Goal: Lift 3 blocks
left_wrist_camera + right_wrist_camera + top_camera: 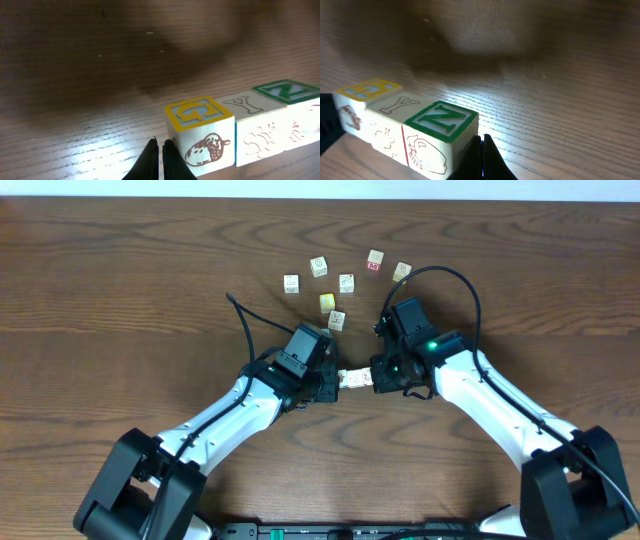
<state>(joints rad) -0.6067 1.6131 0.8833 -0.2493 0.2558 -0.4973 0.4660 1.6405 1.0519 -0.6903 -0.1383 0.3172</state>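
Note:
Three small picture blocks stand end to end in a row point(355, 379) between my two grippers. The left wrist view shows the yellow-trimmed G block point(200, 132) with an acorn, then the Y block point(255, 132) and the green-trimmed N block point(300, 112). My left gripper point(161, 144) is shut, its tips pressed against the G block's end face. My right gripper point(481, 137) is shut too, its tips against the end of the N block point(440, 132). The row hangs above the table.
Several more small cubes lie scattered behind the grippers, among them a plain yellow one point(327, 302), one beside it point(337, 319) and one with a red side point(375, 260). Both arms reach in from the front edge, with cables looping above them.

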